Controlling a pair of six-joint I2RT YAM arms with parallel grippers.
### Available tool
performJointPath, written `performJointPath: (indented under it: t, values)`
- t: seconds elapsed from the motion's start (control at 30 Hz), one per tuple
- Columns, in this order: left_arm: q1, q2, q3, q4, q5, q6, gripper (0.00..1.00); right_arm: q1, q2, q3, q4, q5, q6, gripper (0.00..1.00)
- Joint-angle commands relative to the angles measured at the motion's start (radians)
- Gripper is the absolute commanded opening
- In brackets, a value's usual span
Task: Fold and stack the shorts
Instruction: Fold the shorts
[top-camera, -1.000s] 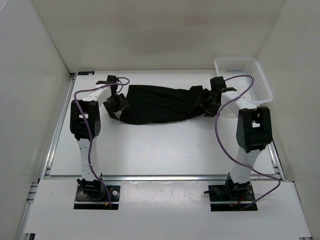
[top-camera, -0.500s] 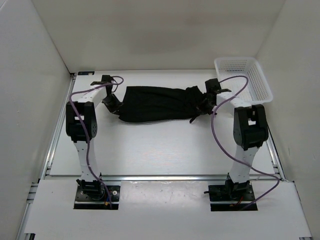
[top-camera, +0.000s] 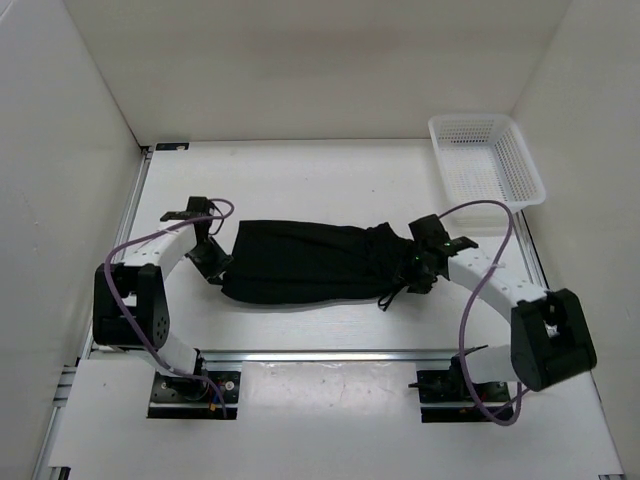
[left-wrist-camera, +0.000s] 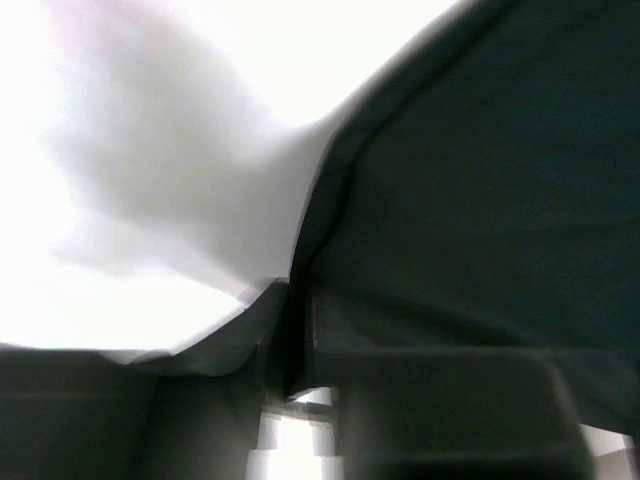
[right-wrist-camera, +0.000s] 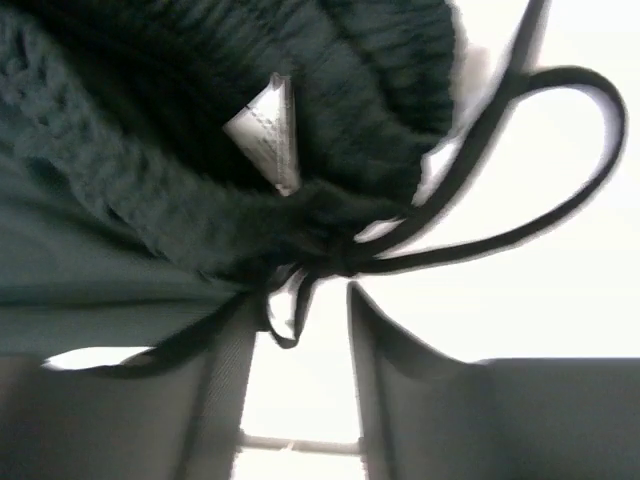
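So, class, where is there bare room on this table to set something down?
Free: the broad table strip beyond the shorts, left of the basket; a narrower strip on their near side. Crowded: both shorts ends, at the left claw and right claw.

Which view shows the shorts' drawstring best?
Right wrist: the drawstring loops close up, dark against the white table, just under the gathered waistband. Top external shows only a thin tail hanging off the waist end of the shorts. Left wrist shows plain fabric, no drawstring.
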Motion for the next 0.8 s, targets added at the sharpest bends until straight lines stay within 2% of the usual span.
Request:
performJointPath:
  t: [0.0,0.03,0.1,0.17,0.27,0.4,0.53,0.67,0.77]
  values:
    - [-0.009,-0.045,-0.031,0.016,-0.025,0.001,0.45,0.001,-0.114,-0.010,-0.092,0.083,-0.023,0.55]
    - [-0.009,-0.054,-0.031,0.016,-0.025,0.001,0.54,0.011,-0.165,0.024,-0.118,0.094,-0.048,0.62]
    - [-0.009,-0.068,0.028,-0.015,-0.025,0.016,0.83,0.011,-0.199,0.071,-0.172,0.117,-0.083,0.62]
    - [-0.009,-0.089,0.095,-0.056,-0.069,0.025,0.85,0.011,-0.190,0.152,-0.172,0.117,-0.155,0.60]
    - [-0.009,-0.099,0.175,-0.101,-0.103,0.035,0.85,0.011,-0.061,0.293,-0.172,0.117,-0.247,0.60]
    - [-0.009,-0.108,0.221,-0.130,-0.112,0.035,0.85,0.001,0.188,0.470,-0.152,0.056,-0.351,0.68]
    - [-0.018,-0.138,0.221,-0.141,-0.112,0.035,0.85,-0.008,0.359,0.645,-0.142,0.040,-0.405,0.69]
    - [-0.018,-0.160,0.209,-0.141,-0.112,0.035,0.85,-0.029,0.490,0.685,-0.110,-0.009,-0.425,0.68]
    - [-0.018,-0.171,0.187,-0.141,-0.112,0.044,0.85,-0.038,0.519,0.674,-0.077,-0.038,-0.425,0.63]
